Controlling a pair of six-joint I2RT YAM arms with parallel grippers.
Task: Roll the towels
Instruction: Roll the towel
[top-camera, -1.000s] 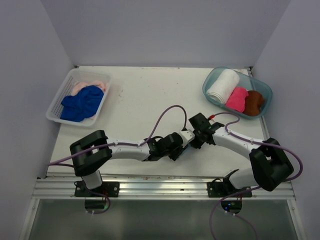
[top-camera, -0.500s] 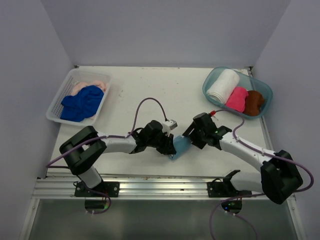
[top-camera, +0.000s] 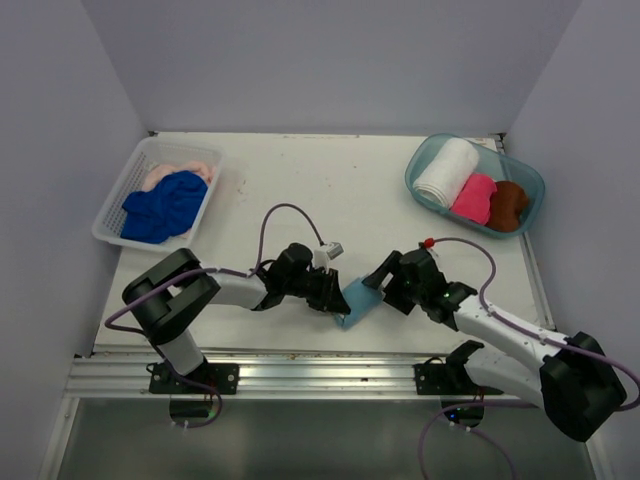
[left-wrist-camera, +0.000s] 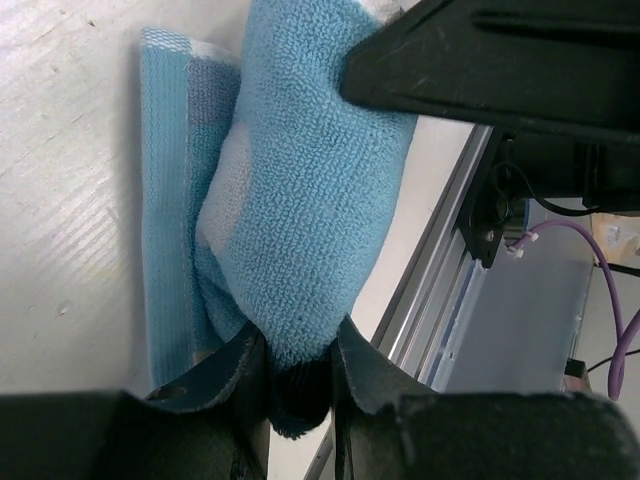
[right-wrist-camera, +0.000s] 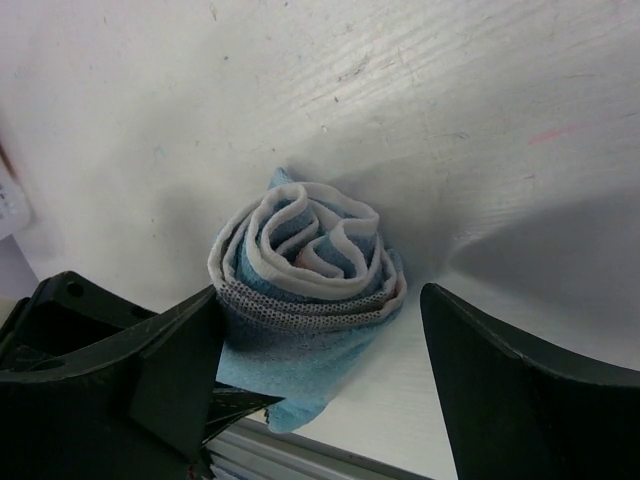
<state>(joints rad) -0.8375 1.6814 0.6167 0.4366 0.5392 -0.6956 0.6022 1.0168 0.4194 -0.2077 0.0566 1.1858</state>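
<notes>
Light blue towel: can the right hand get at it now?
Probably yes. The right hand is open, facing the end of the rolled light blue towel, nothing between them; the left hand pinches its other end.

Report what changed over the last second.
The right hand opened, letting go of the rolled light blue towel, and drew slightly toward the near edge. The left hand shifted left, still pinching the towel. The towels in the basket and the tub did not move.
</notes>
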